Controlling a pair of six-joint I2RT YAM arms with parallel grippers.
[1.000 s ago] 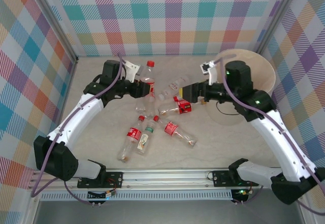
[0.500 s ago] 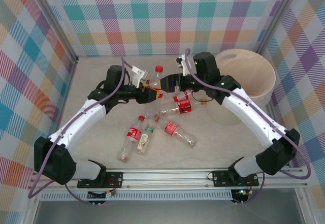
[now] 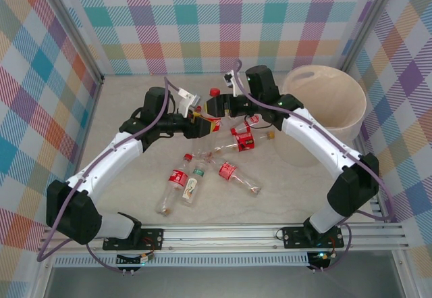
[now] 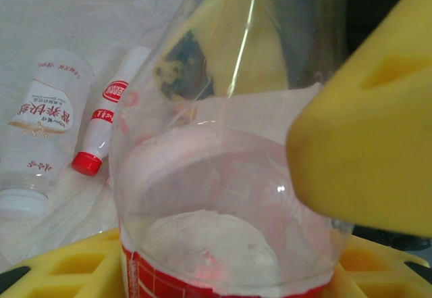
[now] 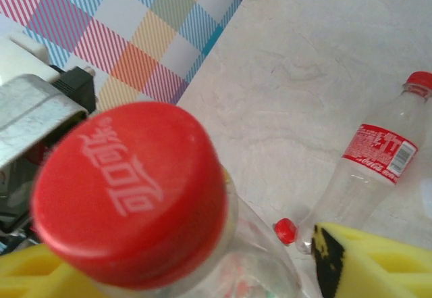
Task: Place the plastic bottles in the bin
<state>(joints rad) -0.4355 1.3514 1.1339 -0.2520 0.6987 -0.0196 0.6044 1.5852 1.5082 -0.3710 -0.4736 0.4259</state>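
Left claw (image 3: 202,123): clamped on a clear red-capped bottle (image 3: 210,110), my yellow pads pinching its body at the red label (image 4: 202,281). I hold it low on the barrel so the cap end sticks out free.

Bottle: lifted off the table, between my 2 claws, at about 11 o'clock from the heap. Cap (image 5: 128,188) points toward 1 o'clock, straight at the right wrist camera.

Right claw (image 3: 217,106): parked right at the neck end, yellow pads (image 5: 368,261) flanking the neck. Whether they have bitten yet, I cannot tell. This looks to me like a handover, since the bin sits on my right arm's side.

Bin (image 3: 351,88): big pale bucket at 2 o'clock from the heap, mouth up, well apart from the held bottle. My left arm would have a long stretch to get there, hence the pass.

Heap: around 7 bottles lying on their sides on the table (image 3: 128,109), mid-floor, some crushed. A red-label one (image 3: 175,184) at 7 o'clock, a white-label one (image 3: 194,182) just beside it, another (image 3: 233,175) at 5 o'clock, a crushed red one (image 3: 241,138) near my right forearm.

Progress, my guess: early going, most of the lot still on the table.

Next, as I judge it: right claw must grip firm before left lets go, or the bottle drops back onto the heap.
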